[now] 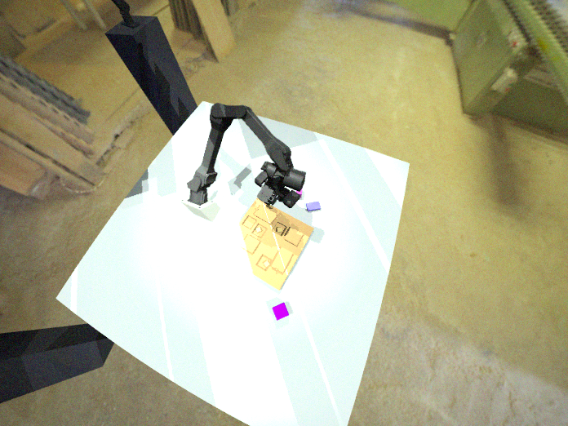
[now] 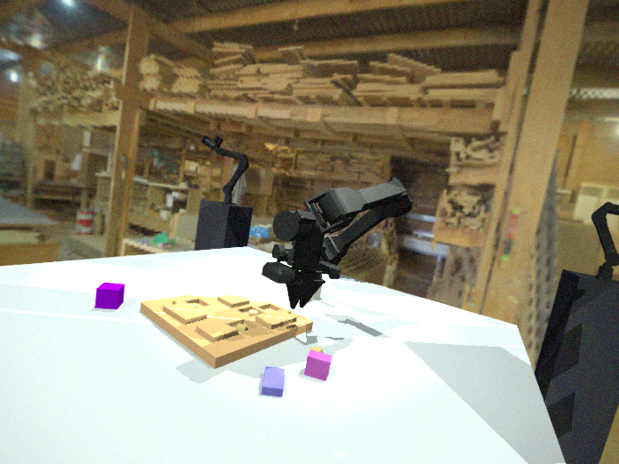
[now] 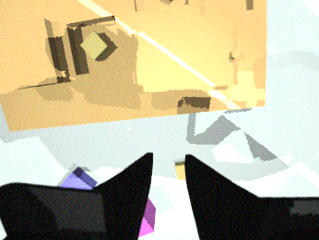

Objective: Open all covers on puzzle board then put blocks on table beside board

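Observation:
The wooden puzzle board lies flat, with raised covers and several uncovered wells. Pale diamond shapes show in some wells; I cannot tell what they are. My gripper is above the board's edge, fingers pointing down, partly open and empty. On the table off the board are a purple block, a blue-violet block, a magenta block and a small yellow block, partly hidden.
The white table carries the arm's base to the left of the board in the top view. The magenta, blue-violet and yellow blocks sit close together beside one edge of the board; the purple one is beyond the opposite end.

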Tool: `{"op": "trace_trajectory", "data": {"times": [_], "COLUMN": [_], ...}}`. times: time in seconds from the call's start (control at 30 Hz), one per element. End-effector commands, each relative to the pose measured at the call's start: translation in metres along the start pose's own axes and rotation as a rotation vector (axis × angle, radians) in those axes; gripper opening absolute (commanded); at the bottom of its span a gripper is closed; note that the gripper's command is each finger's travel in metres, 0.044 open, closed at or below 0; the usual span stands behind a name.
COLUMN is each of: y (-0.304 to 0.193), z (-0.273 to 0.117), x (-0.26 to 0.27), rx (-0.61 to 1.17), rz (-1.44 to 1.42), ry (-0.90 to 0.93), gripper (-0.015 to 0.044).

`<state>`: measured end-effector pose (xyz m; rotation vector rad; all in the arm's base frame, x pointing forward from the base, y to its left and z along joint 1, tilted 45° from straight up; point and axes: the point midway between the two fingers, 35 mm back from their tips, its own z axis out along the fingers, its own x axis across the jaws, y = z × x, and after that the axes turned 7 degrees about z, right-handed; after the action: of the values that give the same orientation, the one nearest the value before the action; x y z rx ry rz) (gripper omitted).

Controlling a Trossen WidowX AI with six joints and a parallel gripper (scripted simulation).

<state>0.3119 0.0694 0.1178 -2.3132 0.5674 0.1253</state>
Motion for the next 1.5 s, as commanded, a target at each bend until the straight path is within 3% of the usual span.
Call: {"op": "trace_trajectory", "data": {"times": [0.0,0.47,1.0,1.47], "y": [0.027,0.098,0.112,0.121], "z": [0.003,0.003,0.004,0.004], "x": [0.008,0.026,0.027,0.027], "rx": [-0.014,-0.008,0.003,0.010], "rz": [0.105,0.330,-1.131,-1.815], "ry": [-0.008,-0.009,-0.013,-0.010], "gripper": [0.0000,0.0000,0.0000,0.0000]}}
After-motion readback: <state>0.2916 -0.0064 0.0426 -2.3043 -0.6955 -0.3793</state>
